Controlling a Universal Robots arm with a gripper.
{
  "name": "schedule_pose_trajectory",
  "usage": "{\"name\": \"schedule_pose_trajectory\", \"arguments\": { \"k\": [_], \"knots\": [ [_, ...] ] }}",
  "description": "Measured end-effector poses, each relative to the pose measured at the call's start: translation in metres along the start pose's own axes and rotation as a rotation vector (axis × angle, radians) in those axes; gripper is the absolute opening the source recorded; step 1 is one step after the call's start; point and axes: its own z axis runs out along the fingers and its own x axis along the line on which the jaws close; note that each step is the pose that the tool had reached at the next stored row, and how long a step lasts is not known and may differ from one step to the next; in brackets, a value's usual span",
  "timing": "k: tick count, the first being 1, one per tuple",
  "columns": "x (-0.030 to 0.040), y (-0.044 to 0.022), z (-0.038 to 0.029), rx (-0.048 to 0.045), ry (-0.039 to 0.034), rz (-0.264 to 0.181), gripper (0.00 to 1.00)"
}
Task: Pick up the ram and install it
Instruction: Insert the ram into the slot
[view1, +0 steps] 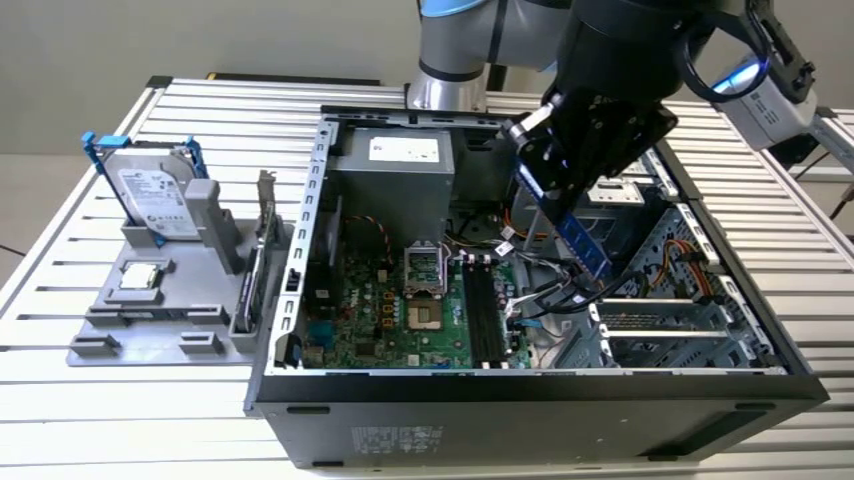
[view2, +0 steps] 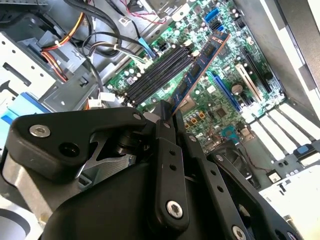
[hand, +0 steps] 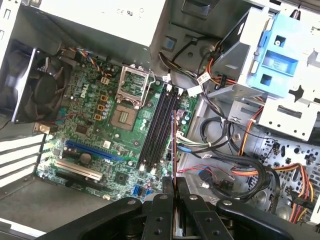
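My gripper (view1: 550, 188) is shut on the ram (view1: 585, 247), a narrow blue-green stick that hangs slanted inside the open computer case (view1: 287, 300). The stick is in the air above the motherboard (view1: 387, 315), toward the exterior view's right of the black memory slots (view1: 483, 310). In the second wrist view the ram (view2: 200, 65) runs out from the gripper (view2: 166, 112) over the memory slots (view2: 160, 70). In the first wrist view the ram (hand: 173, 150) is edge-on, rising from the gripper (hand: 174, 189) beside the memory slots (hand: 160, 127), apart from them.
A bundle of cables (view1: 550, 292) lies just beside the slots, under the ram. The power supply (view1: 400, 160) fills the case's back left corner in the exterior view. On the exterior view's left, a grey fixture (view1: 147, 320) carries a hard drive (view1: 150, 195) in a blue frame and an expansion card (view1: 263, 255).
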Motion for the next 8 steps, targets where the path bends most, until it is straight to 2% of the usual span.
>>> {"name": "schedule_pose_trajectory", "arguments": {
  "k": [8],
  "knots": [
    [-0.0001, 0.0001, 0.0001, 0.0002, -0.0005, 0.033, 0.0]
  ]
}}
